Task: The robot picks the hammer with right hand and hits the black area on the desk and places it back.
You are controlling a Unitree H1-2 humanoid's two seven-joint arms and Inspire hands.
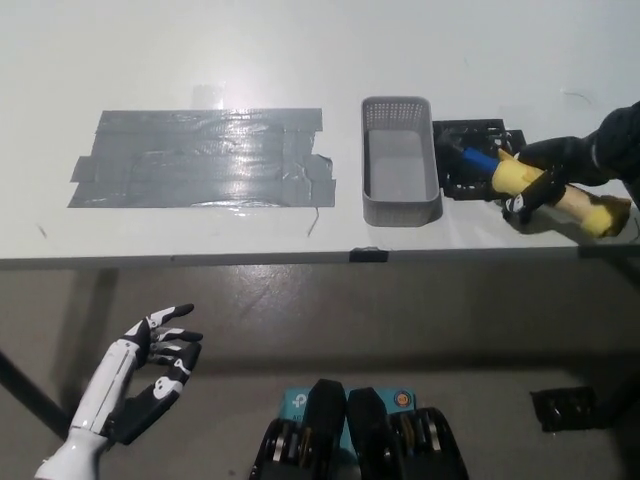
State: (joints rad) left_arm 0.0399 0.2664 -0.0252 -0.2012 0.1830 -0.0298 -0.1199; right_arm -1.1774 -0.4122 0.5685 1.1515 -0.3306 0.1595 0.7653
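My black right hand (548, 165) is shut on the hammer (520, 178), gripping its yellow handle near the blue neck. The hammer lies low and slanted, its dark head down on the black area (478, 172) at the right of the white desk (300, 50). The yellow handle end sticks out toward the desk's front right edge. Much of the black area is covered by the hammer and my hand. My white left hand (150, 362) rests at the lower left, below the desk's level, open with fingers apart.
A grey mesh basket (400, 205) stands just left of the black area, with nothing in it. A wide patch of grey tape (200, 157) covers the desk's left half. A small black object (568, 408) lies on the floor at the lower right.
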